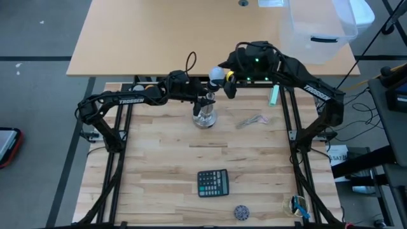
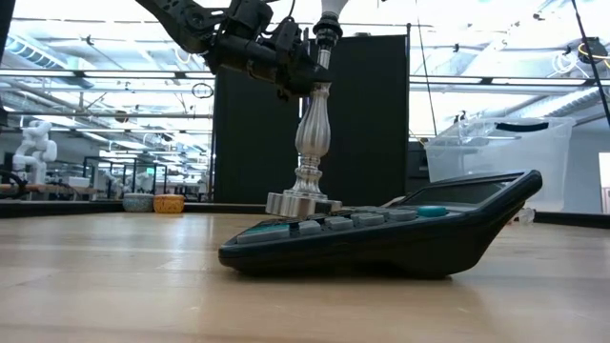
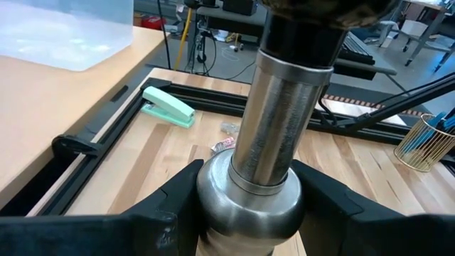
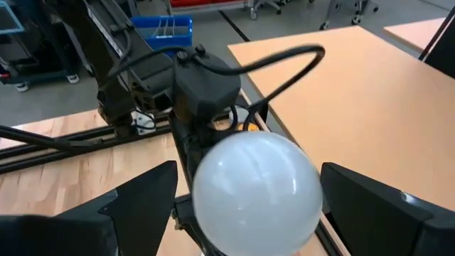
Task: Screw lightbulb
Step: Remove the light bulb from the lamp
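1. Left gripper (image 1: 205, 100) pinches the upper stem of the silver stand (image 2: 311, 143), steadying it on the surface (image 1: 165, 159).
2. Lightbulb (image 1: 217, 74) sits atop the stand's socket, between the spread fingers of the right gripper (image 1: 224, 79), apparently ungripped.
3. Risk: a tilted bulb may cross-thread; a weak hold on the stand lets it turn too.

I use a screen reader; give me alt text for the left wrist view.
The left gripper clamps the bulging silver stem of a metal stand, which fills the frame. Behind it on the wooden table lies a green stapler.
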